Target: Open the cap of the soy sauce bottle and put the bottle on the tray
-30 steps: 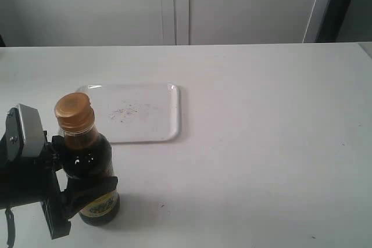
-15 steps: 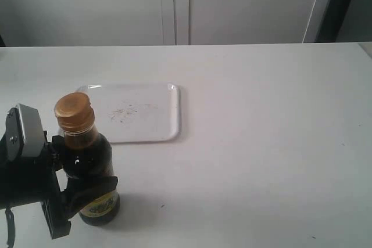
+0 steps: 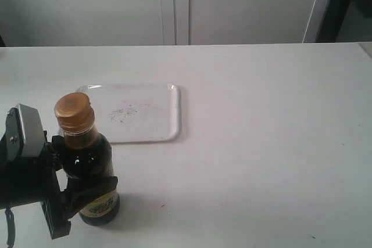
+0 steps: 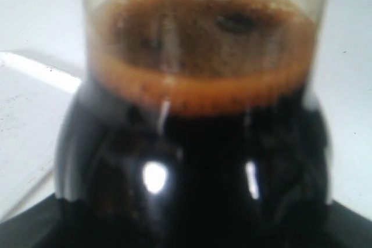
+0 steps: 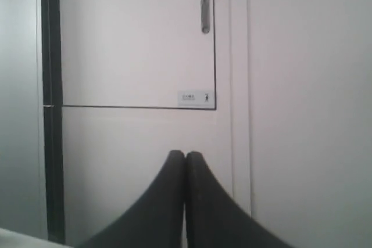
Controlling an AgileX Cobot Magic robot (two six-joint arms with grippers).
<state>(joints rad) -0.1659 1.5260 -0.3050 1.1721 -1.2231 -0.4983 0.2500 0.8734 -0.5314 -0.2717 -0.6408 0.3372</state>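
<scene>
The soy sauce bottle (image 3: 90,169) stands upright near the table's front left, dark liquid inside, a yellow label low on its body. Its golden-brown cap (image 3: 74,111) sits closed on the neck. My left gripper (image 3: 72,193) is shut on the bottle's body from the left. In the left wrist view the bottle (image 4: 192,143) fills the picture and hides the fingers. The white tray (image 3: 163,111) lies flat behind the bottle, apart from it. My right gripper (image 5: 185,156) is shut on nothing, pointing at a cabinet, and does not show in the exterior view.
Faint dark specks mark the tray's middle (image 3: 124,111). The white table (image 3: 267,143) stretches to the right of the tray. Grey cabinet doors (image 3: 174,4) stand behind the table's far edge.
</scene>
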